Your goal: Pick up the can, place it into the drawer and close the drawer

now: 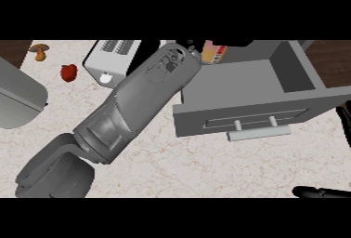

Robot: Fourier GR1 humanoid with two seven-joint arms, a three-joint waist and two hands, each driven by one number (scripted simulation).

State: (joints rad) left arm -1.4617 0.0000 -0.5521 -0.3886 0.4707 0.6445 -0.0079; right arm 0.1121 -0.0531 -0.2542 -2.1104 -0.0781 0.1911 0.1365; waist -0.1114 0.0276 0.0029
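Observation:
The can (211,52), orange and pink, is held tilted in my left hand at the top of the view, just beyond the open grey drawer's (233,86) far left corner. My left forearm reaches diagonally from the lower left up to it. The left hand (188,46) shows as black parts on both sides of the can, curled round it, and the wrist hides most of the hand. The drawer is pulled out towards me, with nothing seen inside and its pale handle (259,133) at the front. My right hand (321,191) lies at the lower right edge, fingers straight, holding nothing.
A white toaster (113,58) stands left of the forearm. A red fruit (68,72) and a brown mushroom (40,51) lie at the upper left. A large grey rounded object (17,97) fills the left edge. Pale marble counter (205,162) spreads before the drawer.

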